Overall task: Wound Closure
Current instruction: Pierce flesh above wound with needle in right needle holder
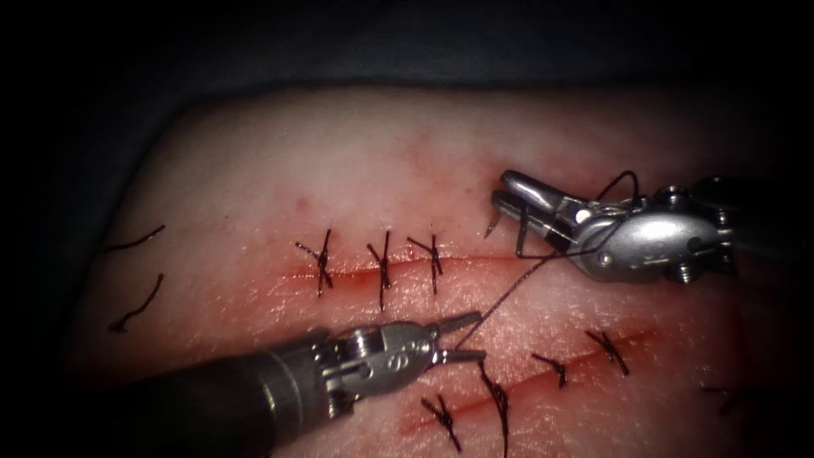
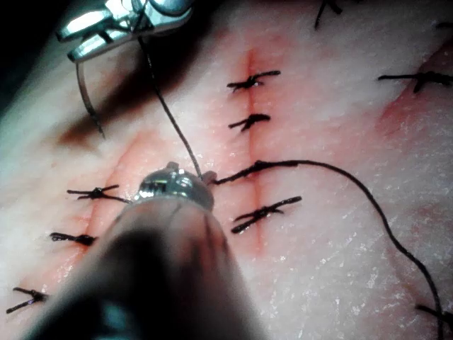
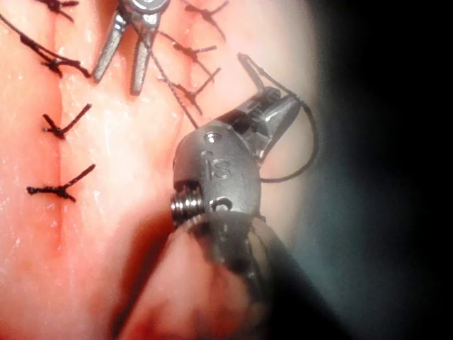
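Endoscope view. My right end effector (image 1: 507, 193) enters from the right and lies nearly level above the right end of the upper cut (image 1: 398, 270) in the tissue (image 1: 356, 161). Its jaws are pressed together on the needle (image 1: 519, 229), gripped near the swaged end. The needle's curve hangs downward from the jaws, its long axis roughly vertical; the lower part hangs free to the left of the thread and its point can be seen, but I cannot tell whether the tip touches the tissue. The thread (image 1: 500, 297) runs slanting down and left from the needle to my left end effector (image 1: 462, 337), whose jaws are spread, with the thread lying between their tips. Three tied stitches (image 1: 383, 263) cross the upper cut. Two cut ends of thread (image 1: 136, 305) lie at far left.

Left wrist view. My left end effector (image 2: 205, 176) is seen end-on, its jaws largely hidden behind the wrist. The needle (image 2: 86, 95) hangs clear of the tissue, point downward, from the right end effector (image 2: 88, 35).

Right wrist view. My right end effector (image 3: 272, 117) points away from the lens, a loop of thread (image 3: 308, 145) arching beside it. The needle is hard to make out here.
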Available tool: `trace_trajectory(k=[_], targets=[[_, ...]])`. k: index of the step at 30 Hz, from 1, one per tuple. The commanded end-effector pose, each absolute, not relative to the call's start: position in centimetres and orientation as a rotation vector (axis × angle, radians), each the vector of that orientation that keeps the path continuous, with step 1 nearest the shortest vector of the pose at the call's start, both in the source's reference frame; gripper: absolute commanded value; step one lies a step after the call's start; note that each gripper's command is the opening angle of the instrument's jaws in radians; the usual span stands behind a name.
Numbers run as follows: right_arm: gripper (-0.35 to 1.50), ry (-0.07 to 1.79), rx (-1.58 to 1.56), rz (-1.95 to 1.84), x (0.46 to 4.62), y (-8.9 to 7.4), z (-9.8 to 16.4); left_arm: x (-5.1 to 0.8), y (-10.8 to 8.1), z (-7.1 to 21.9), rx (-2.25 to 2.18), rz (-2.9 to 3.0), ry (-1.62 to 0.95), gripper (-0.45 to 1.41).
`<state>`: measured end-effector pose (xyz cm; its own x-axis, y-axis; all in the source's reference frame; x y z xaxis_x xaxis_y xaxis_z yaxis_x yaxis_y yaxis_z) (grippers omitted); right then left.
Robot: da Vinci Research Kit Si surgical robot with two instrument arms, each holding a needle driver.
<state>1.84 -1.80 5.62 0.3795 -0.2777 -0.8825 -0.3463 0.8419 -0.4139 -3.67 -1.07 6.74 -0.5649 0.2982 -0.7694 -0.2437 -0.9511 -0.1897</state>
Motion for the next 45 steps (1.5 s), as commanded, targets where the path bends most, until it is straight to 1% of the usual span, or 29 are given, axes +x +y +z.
trace_trajectory(k=[1,22,25,45], targets=[[-0.35,1.206,-0.607,0.043,1.94,-1.73,5.66,-3.75,-1.00,6.75,-1.263,2.533,-0.086,0.02],[-0.35,1.153,-0.608,-0.083,2.00,-1.79,6.06,-3.79,-0.89,6.78,-1.240,2.526,-0.100,0.00],[-0.35,1.151,-0.612,-0.088,1.99,-1.79,6.08,-3.78,-0.86,6.82,-1.230,2.527,-0.096,-0.03],[-0.35,1.136,-0.631,-0.120,2.02,-1.81,6.20,-3.80,-0.79,7.02,-1.124,2.527,-0.041,-0.03]])
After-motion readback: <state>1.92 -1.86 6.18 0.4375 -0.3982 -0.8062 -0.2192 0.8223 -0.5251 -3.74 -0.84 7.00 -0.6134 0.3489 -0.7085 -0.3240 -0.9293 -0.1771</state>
